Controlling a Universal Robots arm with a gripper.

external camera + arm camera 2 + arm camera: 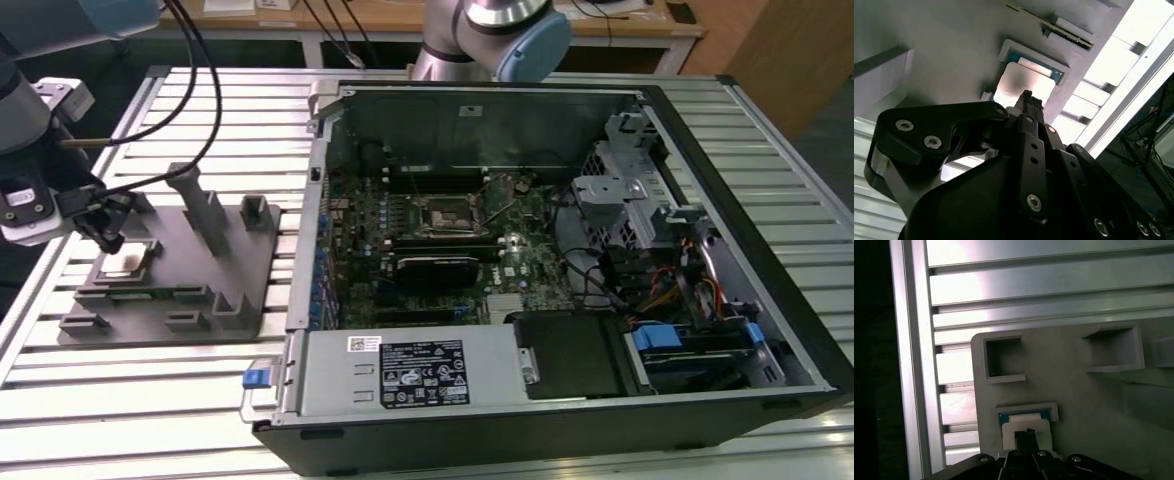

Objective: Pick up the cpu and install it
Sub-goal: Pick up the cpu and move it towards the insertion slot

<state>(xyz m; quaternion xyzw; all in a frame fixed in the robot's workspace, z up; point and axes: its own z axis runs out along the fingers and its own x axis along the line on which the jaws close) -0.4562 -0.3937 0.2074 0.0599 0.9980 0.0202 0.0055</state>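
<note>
Gripper (1026, 96) nearest you: jaws clenched, empty, hovering over the cpu (1011, 82), which lies in the grey fixture (187, 300) pocket, 9 o'clock of the PC case (467, 120). Pick-up step, by my reading; to grasp, you need them spread.

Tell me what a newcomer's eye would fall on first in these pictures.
The open computer case takes up the middle and right of the exterior view, its circuit board and cables laid bare. On that view's left, the gripper hangs right over the cpu, which lies in a recess of a grey holder on the slatted metal table.
</note>
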